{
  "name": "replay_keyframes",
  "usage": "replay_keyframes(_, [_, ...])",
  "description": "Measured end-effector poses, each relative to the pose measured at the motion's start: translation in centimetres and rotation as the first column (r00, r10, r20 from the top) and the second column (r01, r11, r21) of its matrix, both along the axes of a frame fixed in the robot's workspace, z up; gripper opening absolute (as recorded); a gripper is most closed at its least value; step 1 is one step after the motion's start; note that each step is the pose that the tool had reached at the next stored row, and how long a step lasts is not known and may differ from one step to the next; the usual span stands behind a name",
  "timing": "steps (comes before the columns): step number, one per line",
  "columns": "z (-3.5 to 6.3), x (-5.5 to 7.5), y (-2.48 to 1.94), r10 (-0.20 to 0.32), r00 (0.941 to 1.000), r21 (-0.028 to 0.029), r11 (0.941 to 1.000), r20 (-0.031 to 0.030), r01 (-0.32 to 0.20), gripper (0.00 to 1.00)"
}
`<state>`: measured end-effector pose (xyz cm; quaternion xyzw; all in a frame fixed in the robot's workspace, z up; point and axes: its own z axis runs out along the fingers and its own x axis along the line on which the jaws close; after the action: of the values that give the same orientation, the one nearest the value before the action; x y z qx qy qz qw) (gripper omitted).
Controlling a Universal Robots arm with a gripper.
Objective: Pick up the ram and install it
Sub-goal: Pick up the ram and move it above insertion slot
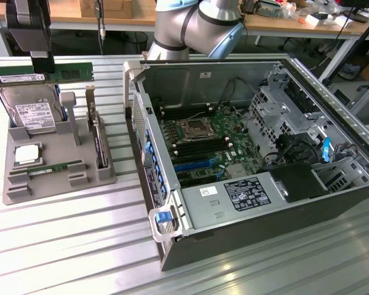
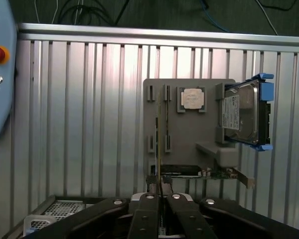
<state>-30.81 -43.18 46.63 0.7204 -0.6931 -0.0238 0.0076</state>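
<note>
Holding the ram [image 1: 67, 75] around mid-length, the gripper [image 1: 42, 66] is clamped on the stick's flat faces. The stick hangs level in the air above the grey tray [image 1: 18, 190], near the counter [image 1: 80, 246] edge at the exterior view's left. In the wrist view the ram [image 2: 159, 129] shows edge-on, running straight out from between the gripper [image 2: 162, 191] fingers, so the grasp looks square rather than skewed. A second stick [image 1: 49, 167] lies in its tray holder, with the upright expansion card [image 1: 99, 144] just beside it.

The step in hand appears to be carrying the lifted stick toward the open computer case [image 1: 141, 92]. Done well, that means a firm pinch and an even, unhurried path, since a long thin board gripped at one spot could pivot if jolted. The travel height should clear the expansion card and the case's near wall. The long axis looks roughly in line with the memory slots [image 1: 200, 147] on the motherboard [image 1: 230, 123]. Whether the slot latches are open cannot be told.
</note>
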Motion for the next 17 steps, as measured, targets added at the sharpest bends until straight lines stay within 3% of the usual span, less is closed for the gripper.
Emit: replay_keyframes(17, [-0.34,1.5,0.0,0.0,1.0,0.0,1.0,0.0,0.0,0.12])
